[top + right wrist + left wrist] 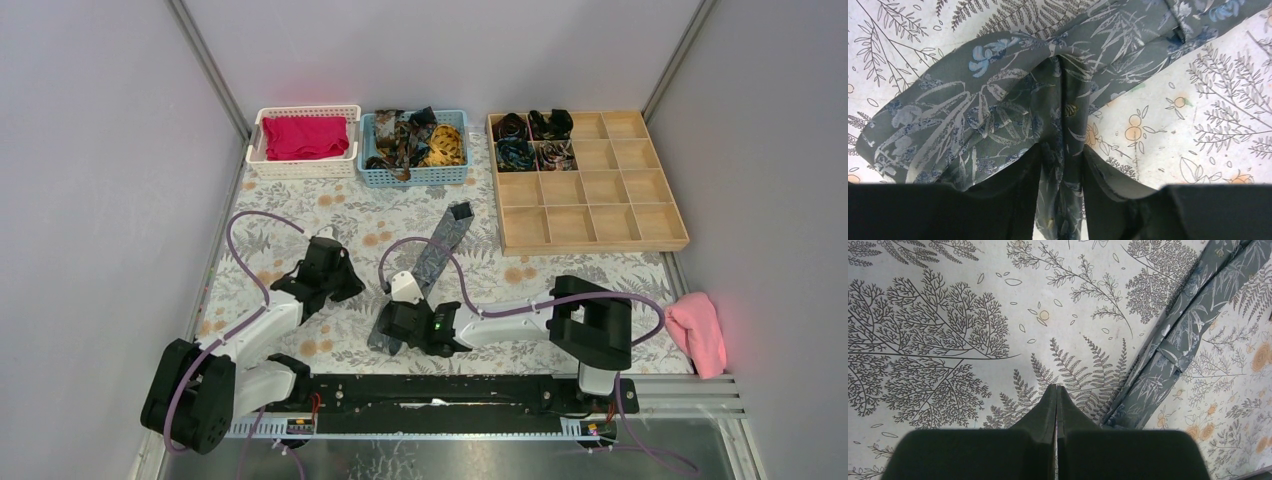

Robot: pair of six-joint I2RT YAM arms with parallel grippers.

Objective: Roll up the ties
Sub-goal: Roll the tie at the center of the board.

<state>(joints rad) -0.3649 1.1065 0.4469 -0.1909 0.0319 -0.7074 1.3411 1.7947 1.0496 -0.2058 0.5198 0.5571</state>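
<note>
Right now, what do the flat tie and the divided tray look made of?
Tie: woven fabric, probably silk or polyester, judging by its fine ribbing, soft sheen and limp folds. Tray: pale wood that looks unfinished, possibly plywood, with matte tan walls and dividers.

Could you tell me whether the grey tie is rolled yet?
Not rolled: the long grey leaf-patterned fabric tie lies stretched out, one end bunched between the right fingers.

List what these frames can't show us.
- Top view: near end of the grey tie, mostly covered by the right gripper.
- Left wrist view: the tie's far end, cut off by the top edge.
- Top view: ties in the blue basket, too tangled and small to count.
</note>
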